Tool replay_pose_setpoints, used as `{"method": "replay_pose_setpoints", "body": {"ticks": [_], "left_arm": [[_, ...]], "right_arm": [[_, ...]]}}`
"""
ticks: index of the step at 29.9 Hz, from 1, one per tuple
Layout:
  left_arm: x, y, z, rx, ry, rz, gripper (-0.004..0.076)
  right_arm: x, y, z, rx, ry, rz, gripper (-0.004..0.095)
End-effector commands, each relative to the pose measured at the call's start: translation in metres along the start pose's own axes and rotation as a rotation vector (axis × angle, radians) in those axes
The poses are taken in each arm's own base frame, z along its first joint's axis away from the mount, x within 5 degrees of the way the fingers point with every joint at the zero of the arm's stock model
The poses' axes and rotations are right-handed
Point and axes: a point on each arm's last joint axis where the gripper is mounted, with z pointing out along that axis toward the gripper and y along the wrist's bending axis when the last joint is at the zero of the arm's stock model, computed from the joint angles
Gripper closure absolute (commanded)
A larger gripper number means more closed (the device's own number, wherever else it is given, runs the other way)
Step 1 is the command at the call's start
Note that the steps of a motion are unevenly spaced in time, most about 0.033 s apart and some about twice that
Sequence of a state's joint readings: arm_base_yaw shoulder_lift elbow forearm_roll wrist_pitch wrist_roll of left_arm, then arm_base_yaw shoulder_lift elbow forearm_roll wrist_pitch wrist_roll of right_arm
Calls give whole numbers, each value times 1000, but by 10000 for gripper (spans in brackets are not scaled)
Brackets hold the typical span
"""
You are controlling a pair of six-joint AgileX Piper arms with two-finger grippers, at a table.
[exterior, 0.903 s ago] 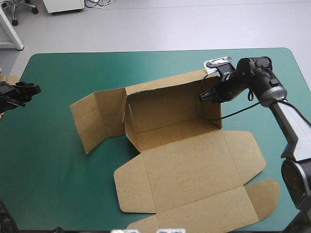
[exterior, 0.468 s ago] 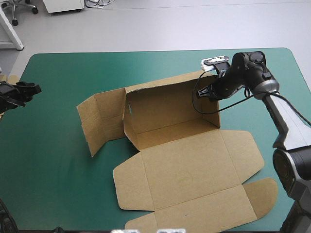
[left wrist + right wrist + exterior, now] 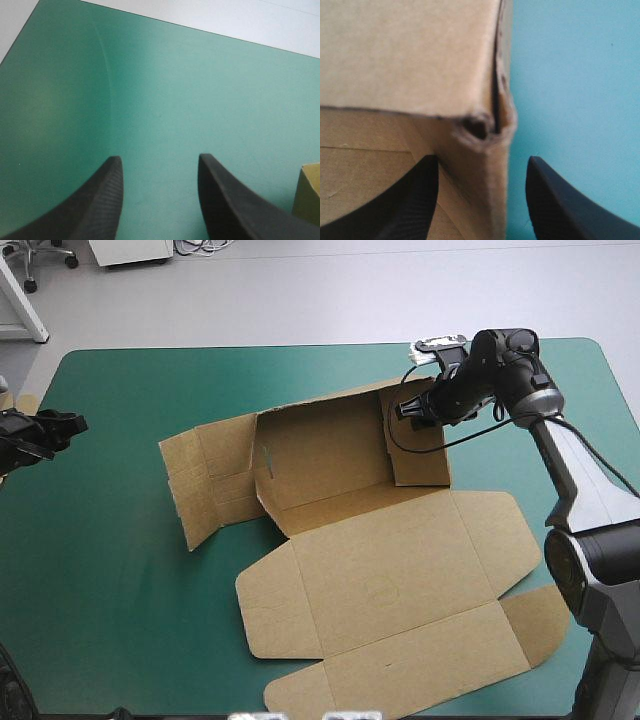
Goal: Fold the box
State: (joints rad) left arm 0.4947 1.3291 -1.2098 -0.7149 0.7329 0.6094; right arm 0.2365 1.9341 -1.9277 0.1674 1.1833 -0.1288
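At the raised right corner of the box [image 3: 380,580], right gripper [image 3: 482,158] unclenched astride it; left gripper [image 3: 159,157] unclenched over teal-green cover [image 3: 150,75].

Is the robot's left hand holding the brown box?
No, the left gripper stands open over the teal-green cover near the table's left edge, apart from the box.

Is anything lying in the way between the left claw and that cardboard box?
Nothing visible. The left claw is open at the table's left edge, and only bare teal-green cover lies between it and the brown box. The right claw is open too, with the box's far right corner between its fingers.
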Motion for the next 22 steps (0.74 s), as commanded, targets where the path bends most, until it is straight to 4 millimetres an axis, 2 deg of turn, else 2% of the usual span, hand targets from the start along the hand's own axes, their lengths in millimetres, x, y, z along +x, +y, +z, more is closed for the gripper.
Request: {"method": "replay_pose_setpoints", "body": {"ticks": [1,8,14,22], "left_arm": [[-14,-6,-12,7,-96,-14,386],[-15,-7,-12,8,-105,-5,386],[-15,-5,-8,17,-101,-23,386],[-15,-5,-7,18,-104,-19,386]], "right_arm": [[-11,2,-35,11,-140,-12,389],[-8,1,-40,34,-124,-54,389],[-4,6,-69,40,-185,-71,389],[30,11,-90,51,-215,-79,389]]}}
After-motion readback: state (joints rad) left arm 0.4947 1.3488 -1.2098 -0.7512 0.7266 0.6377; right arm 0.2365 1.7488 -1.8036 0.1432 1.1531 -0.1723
